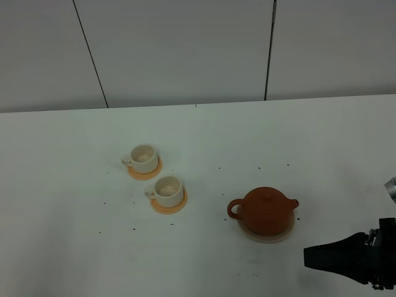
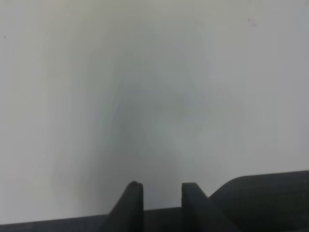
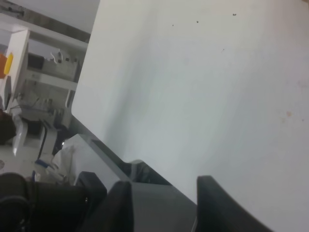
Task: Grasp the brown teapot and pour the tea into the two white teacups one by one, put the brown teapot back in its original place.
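The brown teapot (image 1: 266,210) stands upright on its original place, a beige coaster (image 1: 267,236), right of centre, with its handle to the left and its spout to the right. The two white teacups (image 1: 144,158) (image 1: 167,190) sit on orange-tan saucers to its left, one behind the other. My right gripper (image 1: 312,257) is raised at the front right, a short way from the teapot and apart from it. In the right wrist view that gripper (image 3: 166,205) is open and holds nothing. My left gripper (image 2: 161,200) is open over bare table.
The white table (image 1: 74,247) carries small dark specks around the cups and teapot. A white panelled wall (image 1: 185,49) rises behind the table's far edge. The right wrist view shows the table's edge (image 3: 87,101) with shelving and equipment beyond it.
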Controlling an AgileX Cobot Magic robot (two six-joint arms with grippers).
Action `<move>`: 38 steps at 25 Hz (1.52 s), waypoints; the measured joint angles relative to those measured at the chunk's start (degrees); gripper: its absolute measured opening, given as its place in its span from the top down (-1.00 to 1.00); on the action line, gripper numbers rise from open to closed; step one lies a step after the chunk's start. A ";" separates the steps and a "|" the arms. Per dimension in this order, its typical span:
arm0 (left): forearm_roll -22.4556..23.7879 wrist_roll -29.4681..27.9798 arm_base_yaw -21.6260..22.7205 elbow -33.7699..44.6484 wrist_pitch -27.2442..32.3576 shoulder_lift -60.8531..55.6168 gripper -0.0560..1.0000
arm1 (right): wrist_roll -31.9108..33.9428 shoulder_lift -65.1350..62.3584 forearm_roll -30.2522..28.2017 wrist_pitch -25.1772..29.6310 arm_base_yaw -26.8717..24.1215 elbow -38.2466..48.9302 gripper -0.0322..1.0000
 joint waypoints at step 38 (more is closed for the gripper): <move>0.54 3.12 1.29 0.33 -0.10 -27.07 0.40 | -1.10 0.00 0.47 -0.09 0.00 0.00 0.34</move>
